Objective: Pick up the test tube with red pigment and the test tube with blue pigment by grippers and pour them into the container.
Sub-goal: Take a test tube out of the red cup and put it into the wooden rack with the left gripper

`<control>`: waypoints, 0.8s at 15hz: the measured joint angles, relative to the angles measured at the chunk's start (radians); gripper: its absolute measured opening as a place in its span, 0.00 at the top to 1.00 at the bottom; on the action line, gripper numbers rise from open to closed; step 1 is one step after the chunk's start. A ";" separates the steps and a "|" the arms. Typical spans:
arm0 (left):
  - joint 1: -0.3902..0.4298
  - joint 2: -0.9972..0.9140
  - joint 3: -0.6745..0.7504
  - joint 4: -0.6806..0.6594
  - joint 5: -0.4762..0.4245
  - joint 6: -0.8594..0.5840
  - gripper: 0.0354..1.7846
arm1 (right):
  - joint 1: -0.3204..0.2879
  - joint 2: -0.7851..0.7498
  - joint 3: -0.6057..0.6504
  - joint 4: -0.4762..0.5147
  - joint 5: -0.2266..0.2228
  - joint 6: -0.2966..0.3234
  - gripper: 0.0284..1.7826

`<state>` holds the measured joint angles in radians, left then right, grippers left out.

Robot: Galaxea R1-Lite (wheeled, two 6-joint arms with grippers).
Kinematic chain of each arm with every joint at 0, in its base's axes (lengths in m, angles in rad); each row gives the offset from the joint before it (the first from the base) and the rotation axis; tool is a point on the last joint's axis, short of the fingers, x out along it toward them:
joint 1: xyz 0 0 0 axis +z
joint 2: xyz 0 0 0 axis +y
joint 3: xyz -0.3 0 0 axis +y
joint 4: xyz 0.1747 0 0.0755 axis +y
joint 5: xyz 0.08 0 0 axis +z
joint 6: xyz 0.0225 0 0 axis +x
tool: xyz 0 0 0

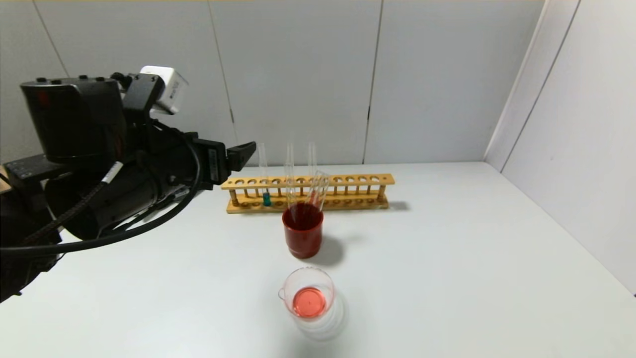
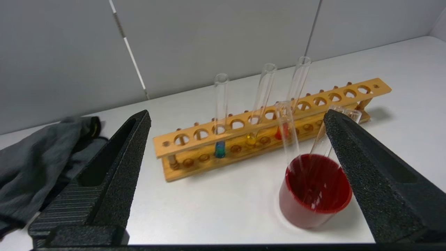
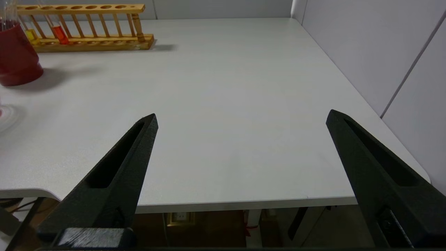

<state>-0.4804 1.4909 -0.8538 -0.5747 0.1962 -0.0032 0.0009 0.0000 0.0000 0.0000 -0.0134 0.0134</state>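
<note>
The test tube with blue pigment [image 2: 220, 148] stands upright in the wooden rack [image 2: 195, 139]; it also shows in the head view [image 1: 267, 199]. The test tube with red pigment [image 2: 283, 131] stands in the same rack, with a yellow-liquid tube [image 2: 251, 138] between them. The clear container [image 1: 308, 298] sits near the front of the table and holds pink-red liquid. My left gripper [image 2: 237, 115] [image 1: 236, 155] is open and empty, raised to the left of the rack. My right gripper [image 3: 242, 115] is open and empty at the table's front right edge, outside the head view.
A dark-red cup [image 1: 303, 231] holding several empty glass tubes stands between rack and container. A grey cloth [image 2: 38, 153] lies at the far left. The side wall [image 3: 366, 52] borders the table on the right.
</note>
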 joint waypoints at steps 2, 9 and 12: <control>0.013 -0.064 0.070 -0.006 0.000 -0.003 0.02 | 0.000 0.000 0.000 0.000 0.000 0.000 0.05; 0.083 -0.273 0.272 -0.004 -0.001 -0.013 0.02 | 0.000 0.000 0.000 0.000 0.000 0.000 0.05; 0.096 -0.351 0.335 -0.001 -0.002 -0.040 0.02 | 0.000 0.000 0.000 0.000 0.000 0.000 0.05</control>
<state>-0.3847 1.1402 -0.5185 -0.5753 0.1943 -0.0428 0.0013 0.0000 0.0000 0.0000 -0.0134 0.0134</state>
